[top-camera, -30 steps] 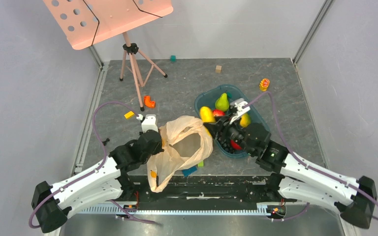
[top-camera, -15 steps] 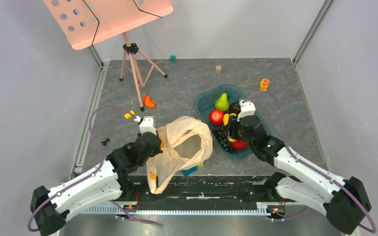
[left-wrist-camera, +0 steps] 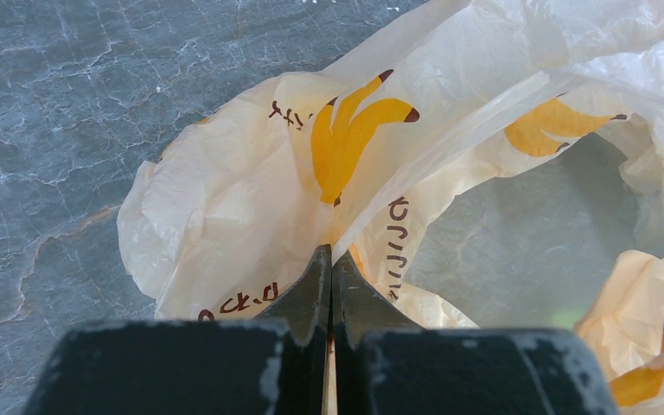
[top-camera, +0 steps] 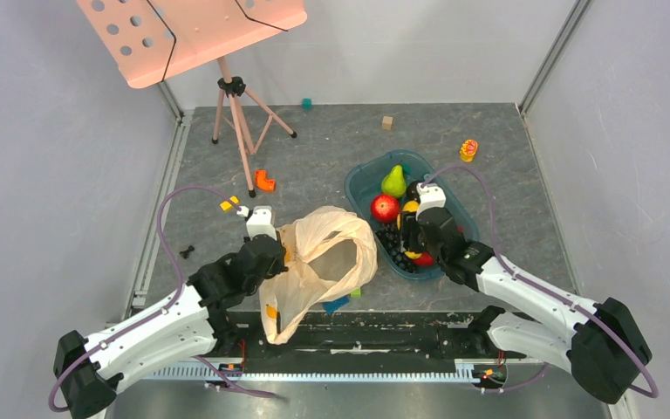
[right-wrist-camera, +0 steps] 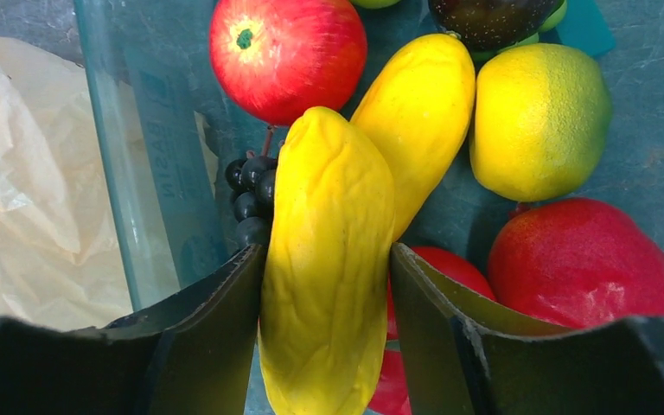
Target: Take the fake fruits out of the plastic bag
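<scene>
My left gripper (left-wrist-camera: 329,259) is clenched on the rim of the thin cream-beige plastic bag (left-wrist-camera: 225,199) on the grey bench (left-wrist-camera: 69,104); it has yellow banana prints and dark lettering I can't read. My right gripper (right-wrist-camera: 327,259) is opening around a long yellow plastic banana-like fruit (right-wrist-camera: 333,190) over the teal plastic tray (right-wrist-camera: 130,173), beside a glossy red apple (right-wrist-camera: 287,54).

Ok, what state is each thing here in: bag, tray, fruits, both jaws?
Plastic bag: mouth open, rim pinched.
Left jaws: shut on the bag's rim.
Teal tray: holding fruits.
Right jaws: opening around the long yellow fruit, over the tray.
Red apple, lemon, pear: lying in the tray.
</scene>
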